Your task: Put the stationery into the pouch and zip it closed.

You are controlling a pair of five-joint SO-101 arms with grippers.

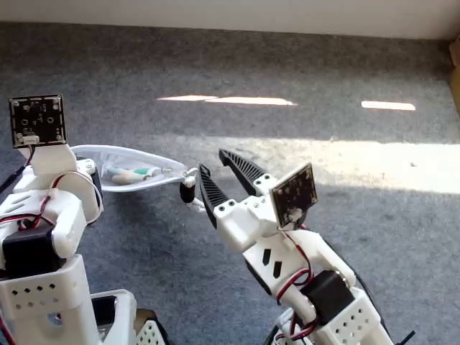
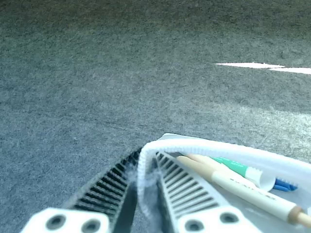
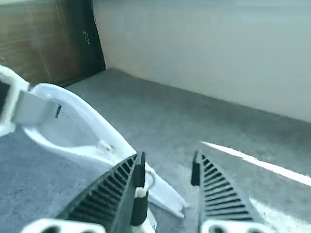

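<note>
A clear white-edged pouch (image 1: 133, 175) hangs just above the grey carpet, with pens (image 1: 133, 173) inside it. My left gripper (image 2: 146, 158) is shut on the pouch's rim (image 2: 194, 144). A green-capped pen (image 2: 235, 167), a beige pen (image 2: 248, 190) and a blue one (image 2: 284, 185) lie in the pouch close behind that grip. My right gripper (image 1: 212, 161) is open at the pouch's other end. A black tab with a white loop (image 1: 188, 192) hangs beside one of its fingers. In the right wrist view the right gripper (image 3: 167, 158) is open, and the pouch (image 3: 73, 114) and the loop (image 3: 147, 180) lie against one finger.
Grey carpet (image 1: 287, 65) stretches all around, crossed by bright sun patches (image 1: 374, 165). A pale wall (image 3: 218, 48) and a dark wooden cabinet (image 3: 48, 39) stand beyond. Both arm bases (image 1: 65, 302) sit at the near edge.
</note>
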